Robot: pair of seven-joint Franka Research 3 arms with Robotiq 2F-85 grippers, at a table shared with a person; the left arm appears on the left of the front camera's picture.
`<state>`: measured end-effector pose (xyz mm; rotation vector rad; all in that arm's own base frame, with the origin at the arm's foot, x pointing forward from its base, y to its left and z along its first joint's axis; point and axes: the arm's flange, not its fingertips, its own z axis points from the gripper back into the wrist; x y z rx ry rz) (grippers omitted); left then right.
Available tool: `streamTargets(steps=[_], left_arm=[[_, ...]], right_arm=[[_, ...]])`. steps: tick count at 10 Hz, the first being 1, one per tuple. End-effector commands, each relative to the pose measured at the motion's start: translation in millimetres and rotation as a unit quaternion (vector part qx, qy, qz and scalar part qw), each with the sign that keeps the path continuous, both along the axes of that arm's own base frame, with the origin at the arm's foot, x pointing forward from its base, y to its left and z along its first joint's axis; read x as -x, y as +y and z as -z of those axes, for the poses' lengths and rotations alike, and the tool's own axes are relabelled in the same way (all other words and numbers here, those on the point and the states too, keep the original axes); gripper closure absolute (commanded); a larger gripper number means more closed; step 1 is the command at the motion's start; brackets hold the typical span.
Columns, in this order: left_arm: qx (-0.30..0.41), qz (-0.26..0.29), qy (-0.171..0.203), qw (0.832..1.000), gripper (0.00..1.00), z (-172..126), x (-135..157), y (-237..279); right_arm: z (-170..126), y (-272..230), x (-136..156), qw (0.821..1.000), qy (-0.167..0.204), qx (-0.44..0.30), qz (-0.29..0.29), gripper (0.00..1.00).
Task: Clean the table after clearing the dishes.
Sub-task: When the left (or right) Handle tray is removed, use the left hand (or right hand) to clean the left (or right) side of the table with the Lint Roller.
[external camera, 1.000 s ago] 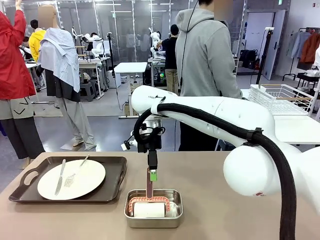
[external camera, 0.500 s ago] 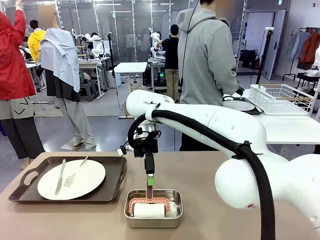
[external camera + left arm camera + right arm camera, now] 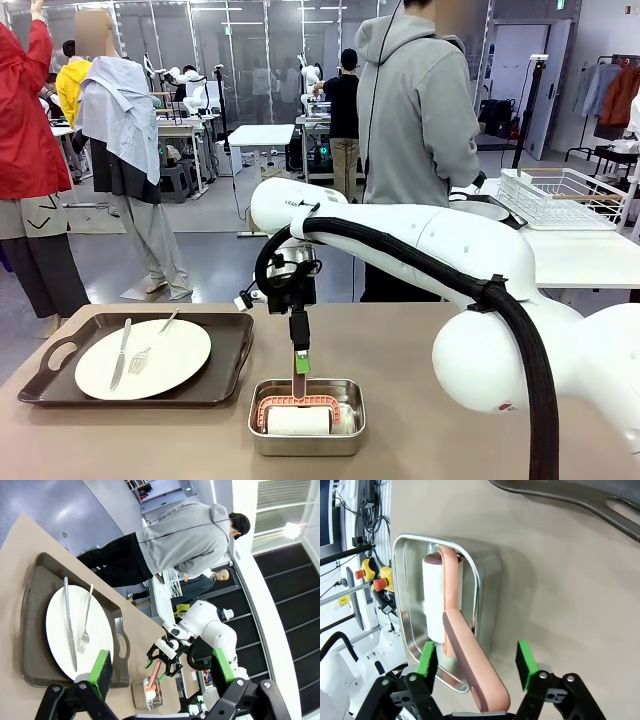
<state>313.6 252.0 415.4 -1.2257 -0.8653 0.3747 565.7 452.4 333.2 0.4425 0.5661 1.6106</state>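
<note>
Lowered since the earlier frame, the right pincer (image 3: 476,662) straddles the lint-roller handle (image 3: 461,639), jaws released, ready to grasp it.

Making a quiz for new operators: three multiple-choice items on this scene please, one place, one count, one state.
1. Where is the lint roller? A on the plate; B in the steel pan; C on bare table.
2. Cutlery pieces on the white plate? A one; B two; C three.
3. The left gripper is? A shut on a fork; B shut on the tray; C open, empty.
Key: 1 B, its roll lies inside the pan's rim. 2 B, one knife, one fork. 3 C, pads apart, nothing between.
</note>
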Motion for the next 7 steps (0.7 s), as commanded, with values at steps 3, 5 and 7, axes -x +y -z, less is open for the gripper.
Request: streamTargets(steps=[3, 5, 7], left_arm=[[0.006, -0.001, -0.009, 1.0, 0.0, -2.3, -0.8, 3.7], [0.006, -0.001, -0.009, 1.0, 0.0, -2.3, -0.8, 3.7], [0.006, -0.001, -0.009, 1.0, 0.0, -2.3, -0.8, 3.7]], right_arm=[[-11.8, 28.3, -35.8, 1.0, -0.005, 0.006, 0.006, 1.0], [-12.2, 29.0, -35.9, 1.0, -0.001, 0.006, 0.008, 1.0], [-15.7, 28.4, -34.8, 1.0, 0.002, 0.005, 0.011, 1.0]])
